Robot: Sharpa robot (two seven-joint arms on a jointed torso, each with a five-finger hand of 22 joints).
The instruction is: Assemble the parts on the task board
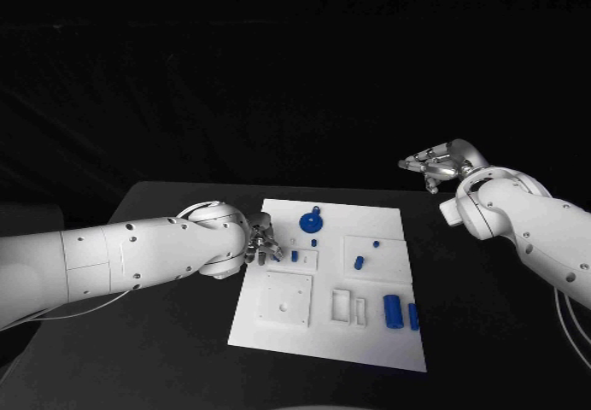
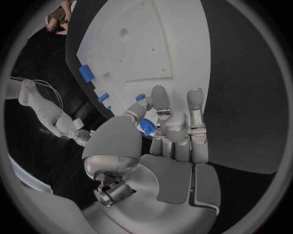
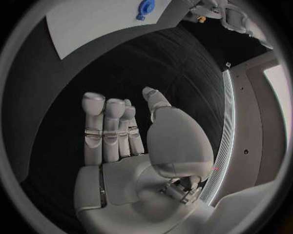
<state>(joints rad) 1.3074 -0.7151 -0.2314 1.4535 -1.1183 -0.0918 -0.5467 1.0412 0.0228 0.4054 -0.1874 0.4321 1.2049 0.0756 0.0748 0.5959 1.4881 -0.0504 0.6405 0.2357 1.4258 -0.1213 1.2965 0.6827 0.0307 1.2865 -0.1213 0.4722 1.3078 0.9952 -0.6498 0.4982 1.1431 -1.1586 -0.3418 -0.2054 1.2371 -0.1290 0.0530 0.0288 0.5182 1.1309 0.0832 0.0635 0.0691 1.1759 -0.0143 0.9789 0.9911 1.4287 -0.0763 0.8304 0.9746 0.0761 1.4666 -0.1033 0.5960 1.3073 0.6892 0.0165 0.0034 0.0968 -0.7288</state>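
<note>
The white task board [image 1: 370, 342] lies in the middle of the black table. On it are a round blue disc [image 1: 313, 224], a few small blue pieces [image 1: 359, 262] and two blue cylinders [image 1: 393, 310] near its front right. My left hand [image 1: 261, 243] is at the board's left edge. In the left wrist view my left hand [image 2: 168, 141] pinches a small blue part [image 2: 147, 126] between thumb and a finger, over the board [image 2: 158, 44]. My right hand [image 1: 437, 166] is raised beyond the board's far right corner. It [image 3: 131, 146] holds nothing, its fingers straight and close together.
Square and rectangular recesses [image 1: 287, 301] mark the board's front half. Other blue parts [image 2: 86, 73] lie along the board's far side in the left wrist view. The blue disc [image 3: 144, 8] and a corner of the board [image 3: 92, 24] appear past my right hand.
</note>
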